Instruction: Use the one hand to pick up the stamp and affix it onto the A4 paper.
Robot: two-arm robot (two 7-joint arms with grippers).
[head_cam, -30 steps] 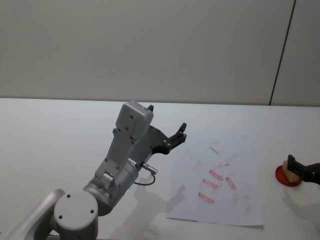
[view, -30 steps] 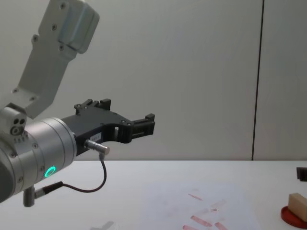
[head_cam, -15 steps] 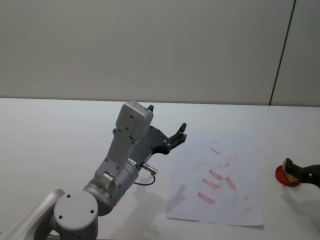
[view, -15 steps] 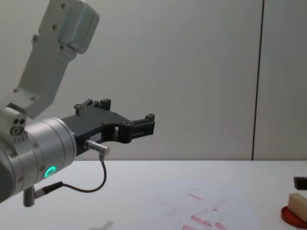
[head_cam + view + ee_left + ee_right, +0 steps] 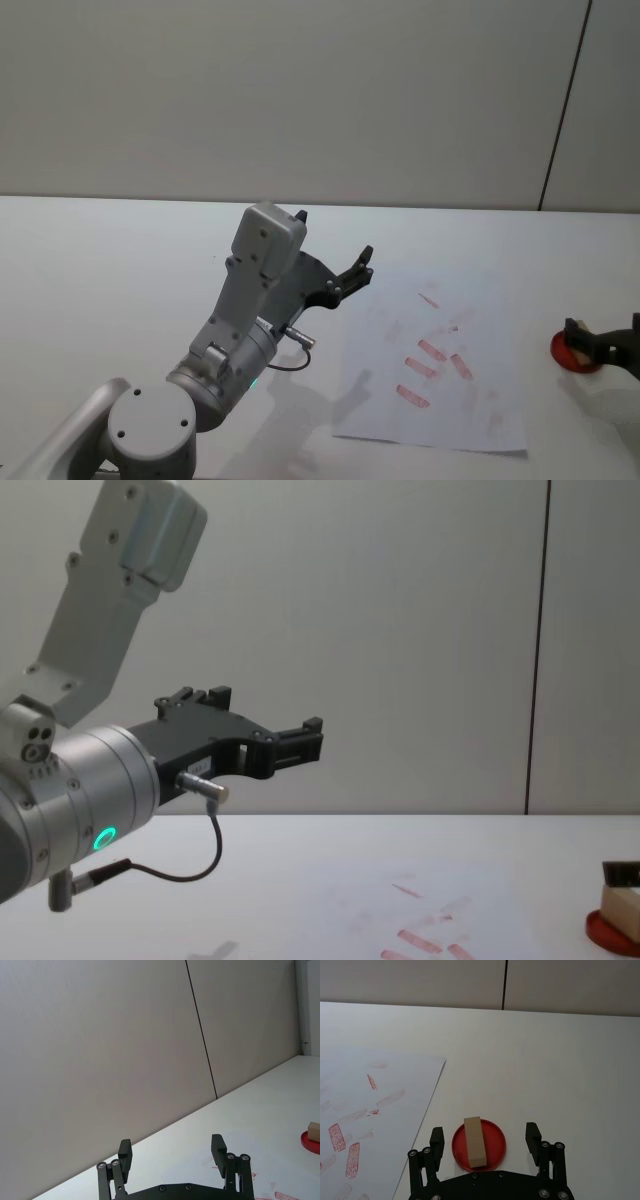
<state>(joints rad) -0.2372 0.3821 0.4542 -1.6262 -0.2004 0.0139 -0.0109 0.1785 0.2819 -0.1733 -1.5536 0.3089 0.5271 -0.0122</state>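
Note:
The stamp (image 5: 475, 1141), a pale wooden block, lies on a round red ink pad (image 5: 492, 1152) just right of the A4 paper (image 5: 375, 1110). My right gripper (image 5: 485, 1136) is open and low over the pad, one finger on each side of the stamp and clear of it. At the right edge of the chest view, a black fingertip (image 5: 621, 873) sits just above the stamp (image 5: 625, 908). The A4 paper (image 5: 450, 400) carries several red marks. My left gripper (image 5: 333, 236) hangs open and empty, raised above the table left of the paper.
The left arm's silver forearm (image 5: 250, 300), with its green light and a looping cable, stands over the table's middle left of the paper. The table's far edge meets a grey wall (image 5: 300, 100). Bare white tabletop lies beyond and right of the ink pad (image 5: 577, 357).
My right gripper has come down and forward over the ink pad, and its fingers now flank the stamp. The left arm has not moved.

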